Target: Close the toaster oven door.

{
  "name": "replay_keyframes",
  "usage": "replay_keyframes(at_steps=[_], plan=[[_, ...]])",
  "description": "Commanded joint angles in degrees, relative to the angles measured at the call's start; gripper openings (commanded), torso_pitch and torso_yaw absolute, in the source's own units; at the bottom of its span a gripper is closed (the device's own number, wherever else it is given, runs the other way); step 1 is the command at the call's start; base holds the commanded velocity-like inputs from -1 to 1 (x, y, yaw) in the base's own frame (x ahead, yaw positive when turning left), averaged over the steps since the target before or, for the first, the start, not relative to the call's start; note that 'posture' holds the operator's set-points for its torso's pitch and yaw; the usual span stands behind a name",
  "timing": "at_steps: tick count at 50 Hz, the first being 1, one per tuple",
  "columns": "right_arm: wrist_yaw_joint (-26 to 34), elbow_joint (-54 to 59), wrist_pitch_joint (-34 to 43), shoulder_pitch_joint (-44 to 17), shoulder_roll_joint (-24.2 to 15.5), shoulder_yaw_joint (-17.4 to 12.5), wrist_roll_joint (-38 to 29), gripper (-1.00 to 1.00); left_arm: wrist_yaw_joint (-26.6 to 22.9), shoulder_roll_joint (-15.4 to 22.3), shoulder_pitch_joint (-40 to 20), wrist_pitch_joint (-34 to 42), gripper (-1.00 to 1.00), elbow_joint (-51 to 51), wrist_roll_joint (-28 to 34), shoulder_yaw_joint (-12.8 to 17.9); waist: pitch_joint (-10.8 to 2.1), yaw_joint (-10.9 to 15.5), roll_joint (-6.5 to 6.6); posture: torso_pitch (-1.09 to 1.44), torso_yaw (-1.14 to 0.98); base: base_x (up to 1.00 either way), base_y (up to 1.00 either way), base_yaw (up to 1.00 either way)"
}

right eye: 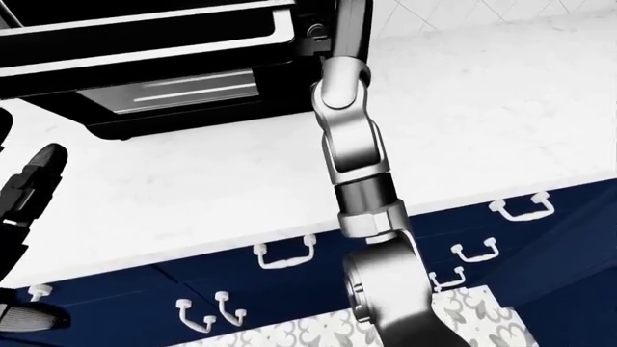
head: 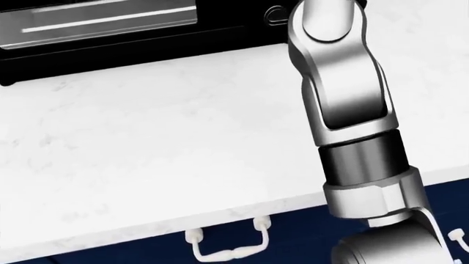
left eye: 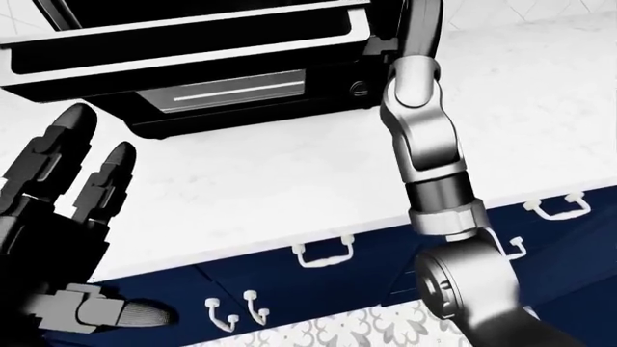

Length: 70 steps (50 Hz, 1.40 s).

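The black toaster oven [left eye: 241, 116] stands at the top of the left-eye view on the white counter. Its door [left eye: 193, 47] juts out open as a dark slab with a pale edge, above a grey panel [left eye: 222, 92]. My right arm [left eye: 424, 144] rises from the bottom right to the oven's right side beside a round knob [left eye: 359, 88]. Its dark hand [left eye: 420, 29] runs off the top edge, fingers hidden. My left hand [left eye: 106, 217] hangs at the left, below the oven, fingers spread open and holding nothing.
The white marble counter [left eye: 289, 173] spreads below and right of the oven, its edge crossing the views. Navy drawers with white handles [left eye: 323, 254] sit under it. Patterned floor [left eye: 338, 332] shows at the bottom. White tile wall [right eye: 482, 11] is at top right.
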Motion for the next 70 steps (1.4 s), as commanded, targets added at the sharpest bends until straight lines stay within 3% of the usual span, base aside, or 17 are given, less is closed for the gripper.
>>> replay_keyframes(at_steps=[1, 11, 22, 38, 46, 70], plan=[[-0.6, -2.3, -1.9, -2.8, -0.4, -0.3, -0.2, 1.0, -0.5, 0.4, -1.9, 0.5, 1.0, -0.8, 0.9, 1.4, -1.43, 0.0, 0.24, 0.0, 0.0, 0.0, 0.0, 0.0], [-0.6, -2.2, -1.8, -2.9, -0.3, -0.2, -0.2, 1.0, -1.8, 0.0, -12.6, 9.3, 1.0, 0.5, 3.9, 2.1, -1.33, -0.3, 0.36, 0.0, 0.0, 0.0, 0.0, 0.0], [-0.8, -2.6, -1.8, -2.6, -0.3, -0.2, -0.2, 1.0, -4.2, 1.1, -15.8, 10.2, 1.0, 3.2, 7.4, 1.7, -1.22, -0.5, 0.49, 0.0, 0.0, 0.0, 0.0, 0.0], [-1.6, -3.2, -1.7, -1.5, -0.3, -0.2, -0.9, 1.0, -10.5, -0.3, -17.5, 8.4, 1.0, 6.6, 17.2, -2.2, -1.25, -0.4, 0.4, 0.0, 0.0, 0.0, 0.0, 0.0], [-2.5, -2.6, -1.8, -1.6, -0.4, -0.2, -1.5, 1.0, -11.7, 1.0, -20.4, 8.4, 1.0, 9.0, 19.7, -3.4, -1.32, -0.4, 0.37, 0.0, 0.0, 0.0, 0.0, 0.0], [-2.8, -2.8, -1.5, -1.7, -1.0, -0.5, -1.5, 1.0, -15.9, 3.4, -29.3, 4.8, 1.0, 19.3, 30.1, -12.1, -1.61, -0.2, 0.38, 0.0, 0.0, 0.0, 0.0, 0.0]])
